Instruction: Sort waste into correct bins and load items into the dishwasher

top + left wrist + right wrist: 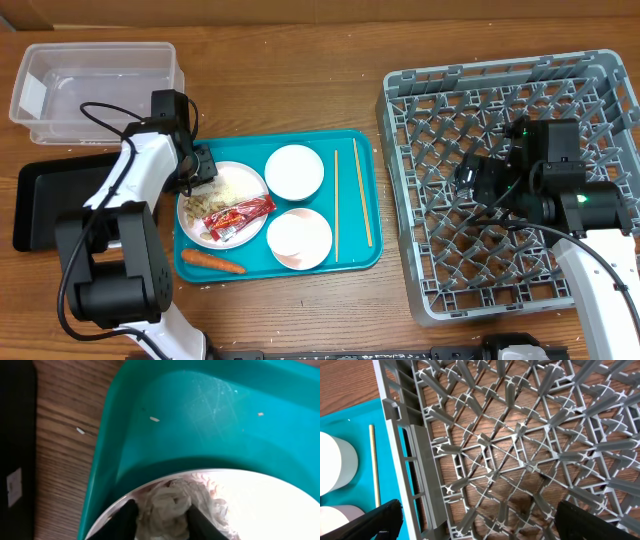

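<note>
Waste sorting is judged to be the step in hand, with the tissue as its object. From overhead, the left hand [200, 166] is seen lowered at the far edge of the round white plate [252, 176]. This plate sits on the teal serving tray [355, 255] and also carries the red snack wrapper [238, 215]. The right hand [470, 180] is held above the grey dish rack [480, 75], in which no dishes are seen. In the left wrist view, the crumpled white tissue [165, 507] is pinched between the two dark fingers [126, 522], which are closed against its sides while it lies on the plate. In the right wrist view, the right hand's fingers [382, 520] are spread wide over the rack's grid, with nothing held. A lift clear of the plate's rim is called for next. A carry to one of the bins would follow, either the clear tub [95, 80] or the black tray [40, 200], both lying near that arm on the surface.
</note>
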{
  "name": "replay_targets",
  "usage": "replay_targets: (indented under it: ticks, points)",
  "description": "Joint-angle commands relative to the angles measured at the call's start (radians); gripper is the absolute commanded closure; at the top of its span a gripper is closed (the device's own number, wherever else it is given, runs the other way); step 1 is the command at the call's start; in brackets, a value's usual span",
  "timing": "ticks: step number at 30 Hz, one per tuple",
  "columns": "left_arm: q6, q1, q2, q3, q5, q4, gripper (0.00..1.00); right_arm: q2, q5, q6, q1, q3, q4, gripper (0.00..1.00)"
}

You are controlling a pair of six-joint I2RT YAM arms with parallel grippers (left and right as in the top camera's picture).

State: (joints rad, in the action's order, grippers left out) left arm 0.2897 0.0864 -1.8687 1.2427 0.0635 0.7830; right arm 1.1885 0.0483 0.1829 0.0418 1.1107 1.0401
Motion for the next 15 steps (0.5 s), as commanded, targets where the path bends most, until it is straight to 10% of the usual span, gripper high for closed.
replay_targets:
  ticks: [1, 3, 15]
  points:
    - [0.006, -0.002, -0.013, 0.017, -0.012, -0.005, 0.83, -0.002, 0.005, 0.005, 0.002, 0.016, -0.006, 0.0]
    - [0.005, -0.002, -0.003, 0.018, -0.012, 0.006, 0.96, -0.002, 0.005, 0.005, 0.002, 0.016, -0.006, 0.0]
    - [0.002, 0.006, 0.169, 0.332, 0.217, 0.006, 0.96, -0.002, 0.005, 0.005, 0.002, 0.016, -0.005, 0.0]
